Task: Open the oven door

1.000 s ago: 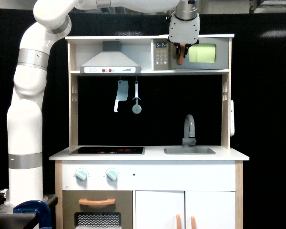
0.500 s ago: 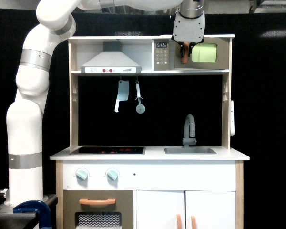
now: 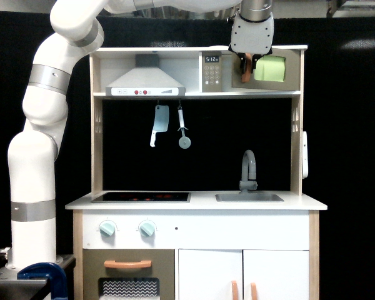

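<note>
Claw point(image 3: 245, 65) sits at the top shelf of the toy kitchen, clamped on the orange handle point(image 3: 245, 73) of the oven door point(image 3: 270, 70). You can see the door swung partly out, its yellow-green window angled toward the exterior view's right, beside the keypad point(image 3: 211, 72). Below, a cleaver point(image 3: 157, 124) and pizza cutter point(image 3: 182, 129) hang above the surface point(image 3: 200, 201).

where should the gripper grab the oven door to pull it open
Grip the short vertical orange handle at the left edge of the oven door, coming from the front with a finger on each side. It is the only part standing proud of the flat panel. The gripper is already at it; the door seems hinged on the right.
</note>
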